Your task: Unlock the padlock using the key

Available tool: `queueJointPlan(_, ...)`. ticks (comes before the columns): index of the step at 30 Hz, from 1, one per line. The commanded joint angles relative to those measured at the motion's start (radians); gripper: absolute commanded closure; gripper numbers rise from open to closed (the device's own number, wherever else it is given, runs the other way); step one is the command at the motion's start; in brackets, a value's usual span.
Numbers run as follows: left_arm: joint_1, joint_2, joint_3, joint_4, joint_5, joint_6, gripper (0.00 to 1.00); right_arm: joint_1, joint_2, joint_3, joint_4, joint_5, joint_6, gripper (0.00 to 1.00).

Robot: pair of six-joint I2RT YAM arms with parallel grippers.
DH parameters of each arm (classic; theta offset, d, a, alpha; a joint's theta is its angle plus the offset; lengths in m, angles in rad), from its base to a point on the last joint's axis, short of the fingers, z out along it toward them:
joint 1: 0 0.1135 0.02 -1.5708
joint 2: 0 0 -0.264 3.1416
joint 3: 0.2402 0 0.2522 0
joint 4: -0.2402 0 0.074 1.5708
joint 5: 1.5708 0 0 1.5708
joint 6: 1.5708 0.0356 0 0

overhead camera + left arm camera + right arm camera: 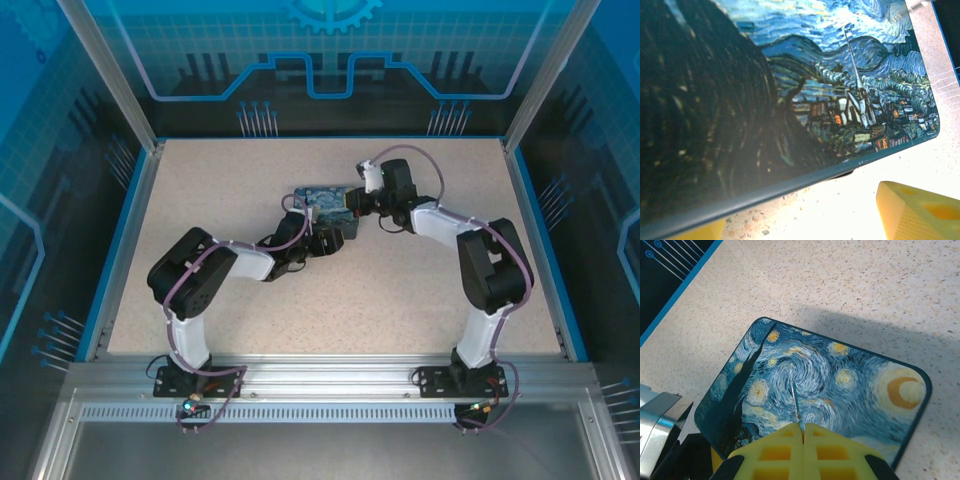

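Key pinched between the closed yellow tips of the right gripper, its blade pointing to 12 o'clock over the lid of the painted box. Left gripper, at the box's 6 o'clock in the top view, stands wide with nothing gripped (one finger lies clear of the box edge). Judged progress: key secured; insertion and turning are not yet done, and the padlock is too small to make out. No brand, label or lettering is legible.

Bright light, soft shadow beyond the painted box, foreground blurred.
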Motion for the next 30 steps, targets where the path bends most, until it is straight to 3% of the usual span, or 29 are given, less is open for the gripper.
queueJointPlan(1,0.009,0.032,0.019,0.01,-0.006,0.019,0.22,0.013,0.041,0.028,-0.019,0.006,0.017,1.0)
queueJointPlan(20,0.008,0.04,0.019,0.055,0.016,0.035,0.21,0.011,0.104,0.011,-0.11,0.029,0.053,1.0)
queueJointPlan(30,0.009,0.074,0.032,0.142,0.113,0.04,0.25,0.016,0.11,0.002,-0.151,0.034,0.037,1.0)
